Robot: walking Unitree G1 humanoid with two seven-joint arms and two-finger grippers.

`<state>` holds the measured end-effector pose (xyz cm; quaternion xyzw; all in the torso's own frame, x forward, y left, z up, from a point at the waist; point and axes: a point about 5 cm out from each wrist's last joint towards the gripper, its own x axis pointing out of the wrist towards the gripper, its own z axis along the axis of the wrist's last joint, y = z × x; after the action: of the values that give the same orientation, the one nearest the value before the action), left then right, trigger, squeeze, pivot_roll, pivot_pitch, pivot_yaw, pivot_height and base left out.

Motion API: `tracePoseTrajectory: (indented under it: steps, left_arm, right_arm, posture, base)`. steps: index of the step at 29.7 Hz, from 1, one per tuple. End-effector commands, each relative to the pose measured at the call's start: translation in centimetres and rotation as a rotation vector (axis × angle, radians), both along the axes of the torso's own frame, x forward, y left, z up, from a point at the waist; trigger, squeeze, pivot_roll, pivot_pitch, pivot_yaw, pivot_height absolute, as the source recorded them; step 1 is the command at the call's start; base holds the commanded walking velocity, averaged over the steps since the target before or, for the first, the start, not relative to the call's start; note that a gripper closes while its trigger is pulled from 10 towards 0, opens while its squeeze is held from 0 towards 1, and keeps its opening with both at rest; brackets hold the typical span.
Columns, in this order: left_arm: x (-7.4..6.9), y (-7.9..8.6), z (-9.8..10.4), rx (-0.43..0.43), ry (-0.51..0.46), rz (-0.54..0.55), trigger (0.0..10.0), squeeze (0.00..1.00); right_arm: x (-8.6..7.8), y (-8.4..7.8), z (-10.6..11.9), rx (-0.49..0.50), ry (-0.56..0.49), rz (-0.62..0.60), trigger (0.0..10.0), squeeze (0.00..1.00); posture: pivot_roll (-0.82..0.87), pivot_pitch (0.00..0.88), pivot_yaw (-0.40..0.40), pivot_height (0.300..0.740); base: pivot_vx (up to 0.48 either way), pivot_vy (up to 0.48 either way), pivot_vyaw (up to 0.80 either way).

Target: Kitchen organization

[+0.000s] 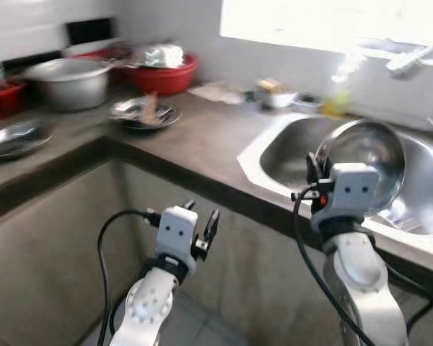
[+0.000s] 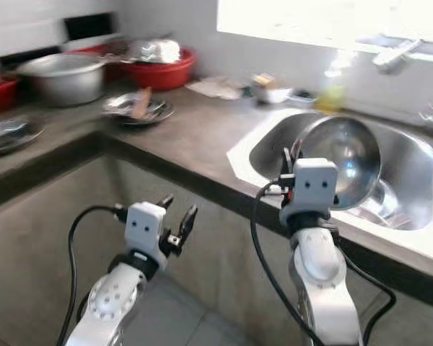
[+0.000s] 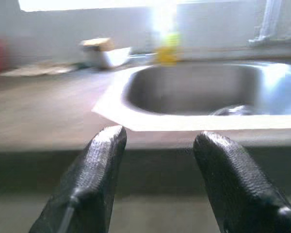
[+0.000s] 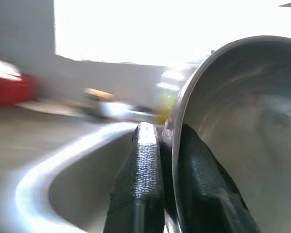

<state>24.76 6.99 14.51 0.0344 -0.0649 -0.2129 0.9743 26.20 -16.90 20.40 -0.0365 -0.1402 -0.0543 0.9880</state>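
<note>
Steel bowl (image 1: 366,162) stands on edge over the sink (image 1: 289,148), rim pinched in the right tool (image 4: 164,145), while the left tool (image 1: 200,223) hangs wide open at eight o'clock below the desk (image 1: 195,137).

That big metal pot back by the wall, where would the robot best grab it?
Likely by the rim. The metal pot stands upright and lidded on the counter, its walls too wide for the jaws. The free left gripper, jaws open, could, once the lid is off, come from above and pinch the near rim, one finger inside.
</note>
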Motion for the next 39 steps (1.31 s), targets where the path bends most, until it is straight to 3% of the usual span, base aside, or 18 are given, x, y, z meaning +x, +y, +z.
tracePoseTrajectory:
  steps: [1, 8, 16, 20, 21, 25, 26, 29, 32, 33, 37, 39]
  left_arm:
    - [-0.1, 0.4, 0.0, 0.006, 0.002, 0.008, 10.0, 0.0]
    - [-0.1, 0.4, -0.1, -0.004, 0.013, 0.014, 10.0, 0.0]
    - [-0.1, 0.3, -0.2, -0.002, 0.02, 0.023, 10.0, 0.0]
    - [-0.2, 0.2, -0.2, -0.004, 0.019, 0.024, 10.0, 0.0]
    - [-0.3, 0.2, -0.1, -0.004, 0.019, 0.027, 10.0, 0.0]
    - [-0.6, 0.4, -0.1, -0.007, 0.026, 0.04, 10.0, 0.0]
    - [-0.6, 0.4, -0.1, -0.007, 0.026, 0.04, 10.0, 0.0]
    - [-1.0, 0.5, -0.2, -0.004, 0.03, 0.044, 10.0, 0.0]
    - [-1.2, 0.5, -0.2, -0.007, 0.034, 0.047, 10.0, 0.0]
    - [-1.5, 0.5, -0.2, -0.005, 0.037, 0.05, 10.0, 0.0]
    - [-1.8, 0.5, -0.1, -0.009, 0.044, 0.054, 10.0, 0.0]
    - [-1.9, 0.5, -0.1, -0.01, 0.047, 0.057, 10.0, 0.0]
  right_arm:
    - [0.0, 0.5, 1.0, 0.003, -0.045, 0.017, 10.0, 0.0]
    - [0.3, 0.6, 0.9, 0.004, -0.024, 0.043, 10.0, 0.0]
    - [3.8, 0.3, 1.3, -0.064, 0.075, 0.134, 10.0, 0.0]
    - [7.6, 0.4, 2.6, -0.114, 0.132, 0.214, 10.0, 0.0]
    - [8.9, 0.7, 2.5, -0.131, 0.187, 0.25, 10.0, 0.0]
    - [11.5, 1.6, 2.1, -0.164, 0.327, 0.32, 10.0, 0.0]
    - [11.5, 1.6, 2.1, -0.164, 0.327, 0.32, 10.0, 0.0]
    - [12.7, 1.8, 1.1, -0.225, 0.456, 0.351, 10.0, 0.0]
    - [13.1, 1.8, 0.7, -0.235, 0.493, 0.359, 10.0, 0.0]
    - [13.6, 1.7, -0.1, -0.267, 0.569, 0.377, 10.0, 0.0]
    - [13.6, 1.1, -2.0, -0.299, 0.698, 0.388, 10.0, 0.0]
    - [13.6, 0.1, -2.8, -0.318, 0.742, 0.329, 10.0, 0.0]
  posture:
    - [-0.02, 0.0, -0.037, 0.74]
    - [-0.02, 0.0, -0.039, 0.74]
    - [-0.03, 0.0, -0.042, 0.74]
    - [-0.02, 0.001, -0.053, 0.74]
    - [-0.02, 0.005, -0.058, 0.74]
    - [-0.01, 0.022, -0.069, 0.74]
    - [-0.01, 0.022, -0.069, 0.74]
    - [0.0, 0.036, -0.078, 0.74]
    - [0.0, 0.048, -0.084, 0.74]
    - [0.01, 0.057, -0.087, 0.74]
    - [0.01, 0.073, -0.091, 0.74]
    - [0.01, 0.077, -0.093, 0.74]
  base:
    - [0.326, 0.0, -0.8]
    - [0.3, 0.0, -0.57]
    - [0.0, 0.0, 0.0]
    - [0.0, 0.0, 0.0]
    - [0.0, 0.0, 0.0]
    - [0.0, 0.0, 0.0]
    - [0.0, 0.0, 0.0]
    - [0.0, 0.0, 0.0]
    - [0.0, 0.0, 0.0]
    - [0.0, 0.0, 0.0]
    - [0.0, 0.0, 0.0]
    - [0.0, 0.0, 0.0]
